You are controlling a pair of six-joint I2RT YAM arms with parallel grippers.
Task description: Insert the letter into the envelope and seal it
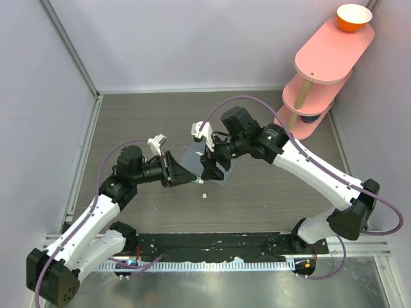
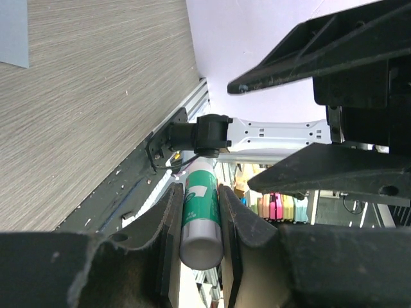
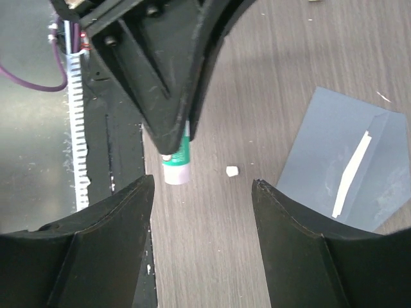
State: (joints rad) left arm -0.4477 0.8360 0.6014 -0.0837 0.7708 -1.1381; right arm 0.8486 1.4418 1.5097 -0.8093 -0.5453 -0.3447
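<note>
Crumb: tiny white crumb (image 1: 203, 194) on the bare table (image 1: 270, 199). It's the closest thing to the arm bases, just short of both grippers, and not part of the job afaict.
Left gripper: the left gripper (image 1: 191, 178) is clamped on a glue stick (image 2: 201, 218). The green-and-white tube is pinched snug between both fingers, with a pale end poking out past the tips.
Stick axis: the long axis runs in line with those fingers, so roughly left-to-right across the table, nose toward the envelope side.
Right gripper: the right gripper (image 3: 202, 185) has its jaws spread with nothing in them. It hangs right in front of the stick's end, close but not touching.
Envelope: the slate blue-grey envelope (image 3: 334, 154) lies flat on the table, just beyond and to the right of the stick's nose. In the overhead view it's partly under the right gripper. A pale strip (image 3: 350, 173) runs along it near the fold.
Gap: in the right wrist view there's bare table between the stick's end and the envelope, with the crumb sitting in it.
Nearer arm: the right one hovers over the envelope, and the left one is just beside its left edge.
Letter: can't see one, and can't tell if it's inside.
My guess: the next move hinges on getting the stick's end over to that strip, so a short carry rightward and away.
</note>
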